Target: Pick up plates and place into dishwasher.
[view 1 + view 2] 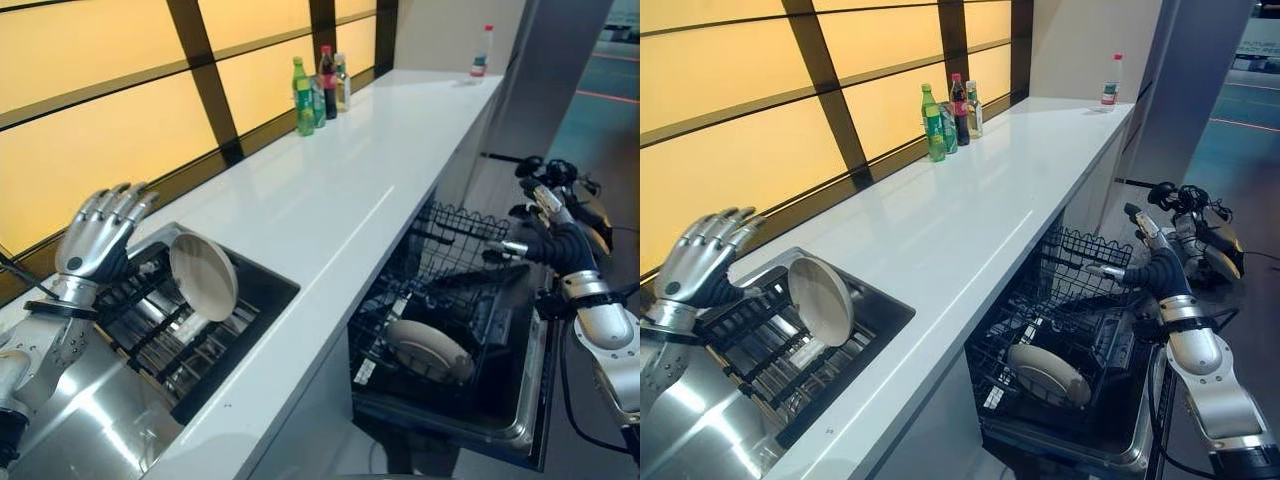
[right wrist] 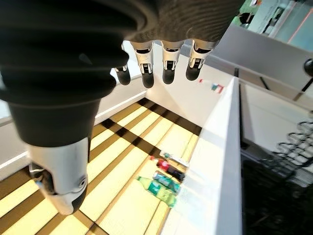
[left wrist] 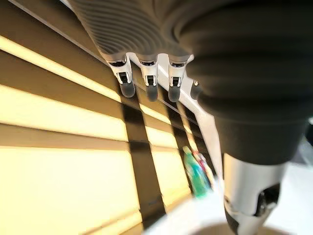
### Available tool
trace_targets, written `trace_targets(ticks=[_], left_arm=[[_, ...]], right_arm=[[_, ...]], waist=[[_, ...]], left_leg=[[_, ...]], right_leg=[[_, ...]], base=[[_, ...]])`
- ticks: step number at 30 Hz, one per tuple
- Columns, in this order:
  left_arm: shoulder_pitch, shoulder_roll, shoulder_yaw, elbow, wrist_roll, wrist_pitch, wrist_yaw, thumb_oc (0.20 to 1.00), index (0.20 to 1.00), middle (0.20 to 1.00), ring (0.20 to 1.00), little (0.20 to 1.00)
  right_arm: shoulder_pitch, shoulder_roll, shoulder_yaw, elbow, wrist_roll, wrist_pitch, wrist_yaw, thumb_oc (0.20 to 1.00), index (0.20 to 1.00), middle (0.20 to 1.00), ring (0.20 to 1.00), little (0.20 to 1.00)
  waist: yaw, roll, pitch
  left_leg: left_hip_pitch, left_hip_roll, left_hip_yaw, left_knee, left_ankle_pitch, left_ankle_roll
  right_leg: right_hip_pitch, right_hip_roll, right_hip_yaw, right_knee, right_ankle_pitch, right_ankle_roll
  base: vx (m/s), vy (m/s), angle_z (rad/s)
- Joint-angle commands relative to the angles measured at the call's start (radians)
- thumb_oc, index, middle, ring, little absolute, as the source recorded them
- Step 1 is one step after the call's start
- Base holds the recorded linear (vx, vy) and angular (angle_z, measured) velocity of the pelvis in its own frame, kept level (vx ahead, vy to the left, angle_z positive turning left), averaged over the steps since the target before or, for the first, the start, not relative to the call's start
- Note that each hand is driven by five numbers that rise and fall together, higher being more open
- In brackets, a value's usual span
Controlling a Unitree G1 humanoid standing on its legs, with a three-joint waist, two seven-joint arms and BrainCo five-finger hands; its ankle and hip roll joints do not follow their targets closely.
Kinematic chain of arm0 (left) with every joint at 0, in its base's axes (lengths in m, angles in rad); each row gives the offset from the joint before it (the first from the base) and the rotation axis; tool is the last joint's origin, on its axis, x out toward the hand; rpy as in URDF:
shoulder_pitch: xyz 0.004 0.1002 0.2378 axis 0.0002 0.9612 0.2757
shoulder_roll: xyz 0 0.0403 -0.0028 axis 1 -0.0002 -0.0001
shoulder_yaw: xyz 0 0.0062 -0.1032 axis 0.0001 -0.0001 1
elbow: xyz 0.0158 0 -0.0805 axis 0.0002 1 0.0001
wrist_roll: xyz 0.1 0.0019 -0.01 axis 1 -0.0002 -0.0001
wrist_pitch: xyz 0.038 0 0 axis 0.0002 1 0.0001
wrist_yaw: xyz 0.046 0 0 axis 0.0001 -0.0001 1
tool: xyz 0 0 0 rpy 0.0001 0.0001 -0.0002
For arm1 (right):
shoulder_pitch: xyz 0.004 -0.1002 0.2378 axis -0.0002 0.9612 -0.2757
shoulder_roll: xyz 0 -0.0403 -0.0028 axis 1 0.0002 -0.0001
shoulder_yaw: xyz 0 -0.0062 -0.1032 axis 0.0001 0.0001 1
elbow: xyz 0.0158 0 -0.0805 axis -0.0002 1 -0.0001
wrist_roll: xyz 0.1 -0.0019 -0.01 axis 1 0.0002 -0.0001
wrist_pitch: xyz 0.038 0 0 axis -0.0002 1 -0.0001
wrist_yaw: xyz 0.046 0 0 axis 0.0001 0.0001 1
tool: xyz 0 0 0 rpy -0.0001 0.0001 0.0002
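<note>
White counter (image 1: 330, 200), bottles (image 1: 318, 90), perhaps rack-blocked plate (image 1: 203, 275)

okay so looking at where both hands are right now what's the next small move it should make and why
Probably lower the left hand toward the plate standing on edge in the sink rack and close on its rim. That hand is open and raised beside the plate, holding nothing. One plate already sits in the dishwasher rack, and the right hand hangs open beside that rack.

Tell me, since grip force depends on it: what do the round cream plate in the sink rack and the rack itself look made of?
Round cream plate: probably glazed ceramic, though melamine is possible; smooth, faintly shiny, rigid rim. Black sink rack: seemingly coated metal wire; thin dark bars.
</note>
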Motion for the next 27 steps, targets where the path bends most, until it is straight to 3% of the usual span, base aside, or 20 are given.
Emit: trace_targets(ticks=[1, 6, 8, 14, 15, 27], left_arm=[[-0.043, 0.094, 0.001, -0.001, 0.001, -0.019, -0.034, 1.000, 1.000, 1.000, 1.000, 1.000], [-0.018, 0.111, -0.020, 0.007, 0.012, -0.051, -0.119, 1.000, 1.000, 1.000, 1.000, 1.000], [-0.013, 0.112, -0.022, 0.007, 0.009, -0.024, -0.114, 1.000, 1.000, 1.000, 1.000, 1.000], [-0.003, 0.111, 0.002, 0.050, 0.025, -0.003, -0.036, 1.000, 1.000, 1.000, 1.000, 1.000], [-0.002, 0.101, 0.009, 0.066, 0.047, 0.032, 0.002, 1.000, 1.000, 1.000, 1.000, 1.000], [-0.021, 0.034, 0.049, 0.131, 0.071, 0.172, 0.231, 1.000, 1.000, 1.000, 1.000, 1.000]], right_arm=[[-0.019, -0.055, -0.022, -0.011, 0.036, -0.057, 0.000, 1.000, 1.000, 1.000, 1.000, 1.000], [-0.008, -0.074, -0.030, -0.001, 0.040, -0.067, 0.003, 1.000, 1.000, 1.000, 1.000, 1.000], [-0.012, -0.082, -0.028, 0.011, 0.045, -0.073, 0.001, 1.000, 1.000, 1.000, 1.000, 1.000], [0.001, -0.081, -0.032, 0.012, 0.053, -0.075, 0.013, 1.000, 1.000, 1.000, 1.000, 1.000], [0.004, -0.075, -0.030, 0.006, 0.048, -0.071, 0.015, 1.000, 1.000, 1.000, 1.000, 1.000], [0.037, -0.035, -0.028, 0.009, 0.038, -0.066, 0.022, 1.000, 1.000, 1.000, 1.000, 1.000]], waist=[[-0.011, -0.044, 0.017], [-0.012, -0.040, 0.041], [-0.010, -0.041, 0.053], [-0.002, -0.047, 0.063], [0.001, -0.051, 0.067], [0.009, -0.074, 0.058]], left_leg=[[-0.118, -0.070, 0.038, 0.013, 0.088, 0.045], [-0.136, -0.074, 0.046, 0.038, 0.083, 0.051], [-0.143, -0.075, 0.047, 0.048, 0.082, 0.053], [-0.150, -0.078, 0.049, 0.062, 0.080, 0.057], [-0.154, -0.079, 0.048, 0.069, 0.080, 0.058], [-0.155, -0.082, 0.047, 0.084, 0.082, 0.059]], right_leg=[[0.079, -0.050, 0.007, -0.020, 0.002, 0.064], [0.065, -0.066, 0.017, -0.012, 0.012, 0.079], [0.060, -0.070, 0.020, -0.007, 0.018, 0.084], [0.066, -0.078, 0.018, -0.008, 0.023, 0.094], [0.067, -0.081, 0.017, -0.008, 0.026, 0.096], [0.080, -0.086, 0.015, -0.002, 0.036, 0.108]], base=[[0.07, 0.098, -0.06], [0.05, 0.073, -0.08], [0.03, 0.056, -0.02], [0.05, 0.028, 0.00], [0.04, 0.020, 0.00], [0.06, 0.006, 0.00]])
